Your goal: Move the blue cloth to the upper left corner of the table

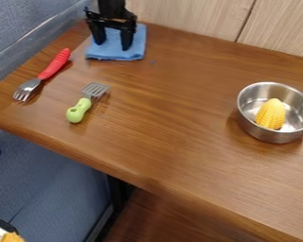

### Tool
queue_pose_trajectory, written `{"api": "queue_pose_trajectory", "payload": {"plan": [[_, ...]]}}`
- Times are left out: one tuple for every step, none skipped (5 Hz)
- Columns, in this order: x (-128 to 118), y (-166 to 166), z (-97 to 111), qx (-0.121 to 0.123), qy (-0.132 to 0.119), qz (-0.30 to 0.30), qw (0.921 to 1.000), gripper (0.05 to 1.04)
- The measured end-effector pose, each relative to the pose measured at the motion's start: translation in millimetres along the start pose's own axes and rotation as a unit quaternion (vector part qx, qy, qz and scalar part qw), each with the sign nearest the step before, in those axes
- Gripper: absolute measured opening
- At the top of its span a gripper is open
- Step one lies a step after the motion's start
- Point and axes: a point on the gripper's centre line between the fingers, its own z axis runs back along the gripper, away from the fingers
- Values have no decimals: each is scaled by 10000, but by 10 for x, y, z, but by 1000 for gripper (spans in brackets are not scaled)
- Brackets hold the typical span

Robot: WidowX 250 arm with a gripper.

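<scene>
Blue cloth [138, 41] at the upper left corner of the table [173, 118]; the gripper [112, 46] points down over it, fingers parted, contact with the fabric indeterminate. Nearer the viewer lie a red-handled fork [55, 64] and a green-handled spatula [79, 111]. At right, a metal pot [271, 136] contains a yellow corn cob [271, 114].

Pale wood-panel wall [185, 16]; blue upholstered seating [53, 175]; brown floor [147, 220].
</scene>
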Motion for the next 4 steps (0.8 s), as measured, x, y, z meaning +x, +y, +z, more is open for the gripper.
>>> {"api": "queue_pose_trajectory", "payload": {"plan": [[-10,67,-1,9,43,66,10000,999],[-6,64,-1,-3,32,64,10000,1000],[-7,67,-15,-46,-10,80,10000,1000],[-15,68,16,-22,-75,85,9999,999]]}}
